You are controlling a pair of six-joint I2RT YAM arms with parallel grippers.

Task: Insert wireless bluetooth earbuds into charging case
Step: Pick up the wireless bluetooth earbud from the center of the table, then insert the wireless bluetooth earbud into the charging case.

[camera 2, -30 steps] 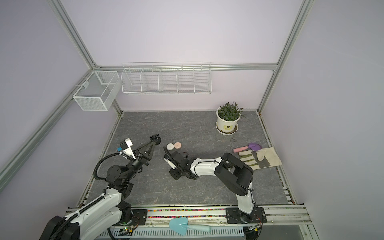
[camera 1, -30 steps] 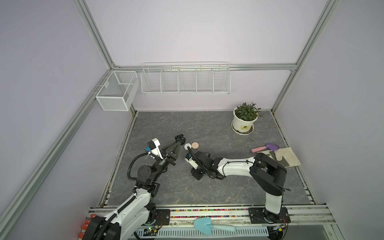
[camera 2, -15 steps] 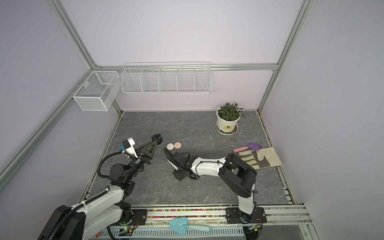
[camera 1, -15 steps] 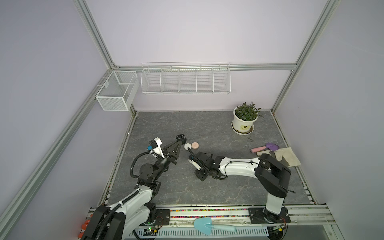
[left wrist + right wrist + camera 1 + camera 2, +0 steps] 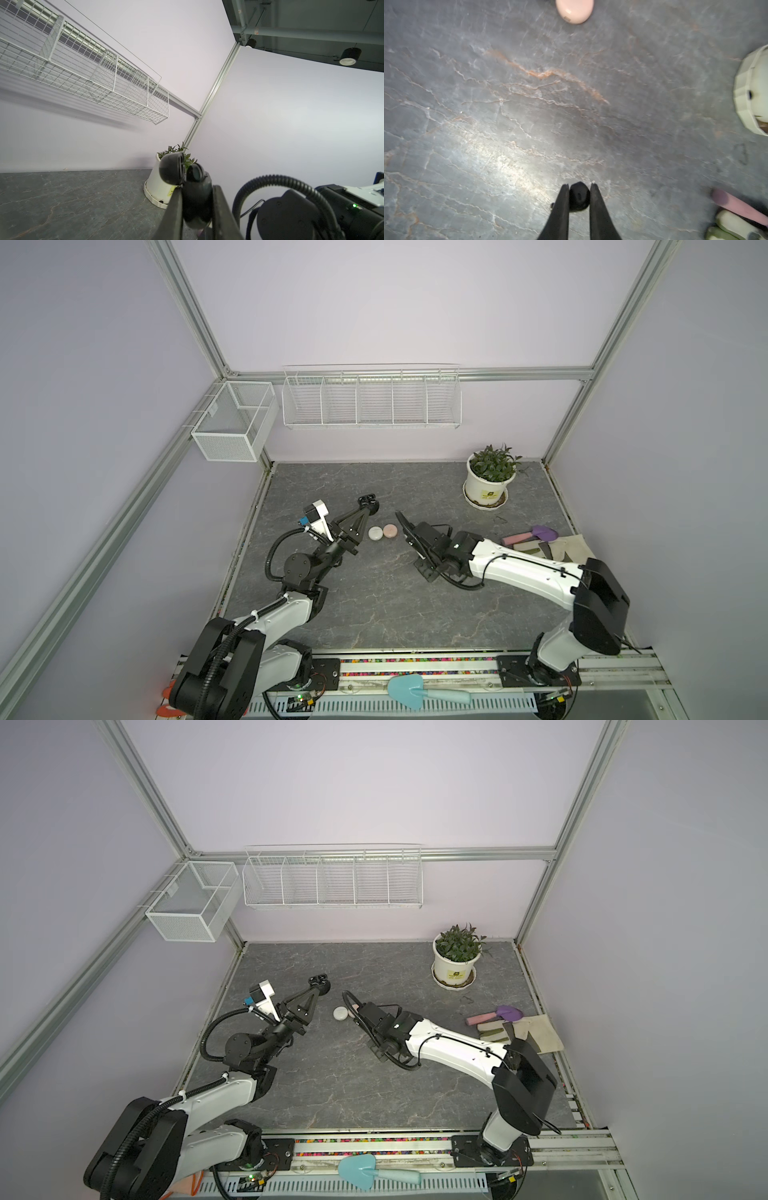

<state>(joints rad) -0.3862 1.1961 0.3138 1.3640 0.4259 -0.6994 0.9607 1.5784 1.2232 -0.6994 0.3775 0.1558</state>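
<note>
Left gripper (image 5: 197, 192) clasps case (image 5: 171, 169); right gripper (image 5: 579, 186), earbud (image 5: 579, 198).

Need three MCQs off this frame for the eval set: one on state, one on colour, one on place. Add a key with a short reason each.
1. The black charging case in the left gripper is:
A. lid open
B. lid shut
C. missing its lid

2. The earbud pinched in the right gripper is:
A. white
B. pink
C. black

3. The pink case is:
A. in the left gripper
B. on the table beside the white case
C. in the right gripper

Key:
1 A: the left wrist view shows the lid hinged back from the body.
2 C: the right wrist view shows a black bud between the fingers.
3 B: in a top view the two round cases sit side by side between the arms.
</note>
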